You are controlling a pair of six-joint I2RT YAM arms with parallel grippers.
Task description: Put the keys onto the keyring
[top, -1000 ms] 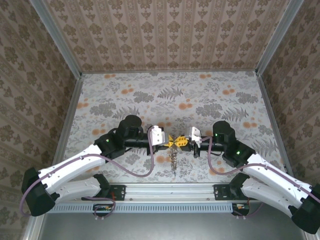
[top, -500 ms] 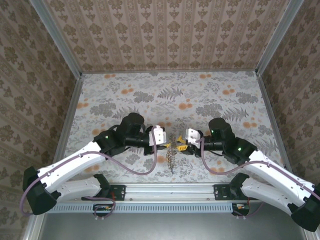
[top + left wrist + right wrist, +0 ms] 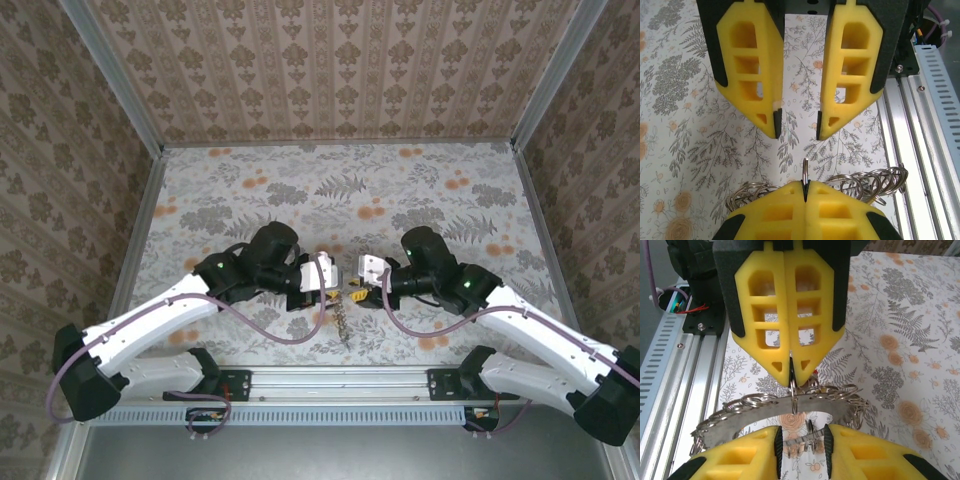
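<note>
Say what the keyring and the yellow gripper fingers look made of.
Keyring: metal, likely steel; silvery grey, with shiny wire coils around a duller flat band.
Left gripper fingers: probably moulded or printed plastic; matte yellow, with cut-out windows.

The keyring (image 3: 755,418) is silvery; the table (image 3: 400,180) bears grey ferns and orange blossoms.

Light bright, even, diffuse, from overhead. Top view sharp; faint soft shadows under the white-and-black robot arms (image 3: 160,320) on the floral-patterned tabletop (image 3: 400,190); patterned walls (image 3: 330,70) splay outward toward the frame edges. Wrist views: the left gripper's (image 3: 805,186) yellow lattice fingertips (image 3: 840,215), close to the lens, slightly soft; silvery chain-textured metal loop (image 3: 840,410) shows small glints; ribbed aluminium rail (image 3: 935,125) carries a pale sheen.
</note>
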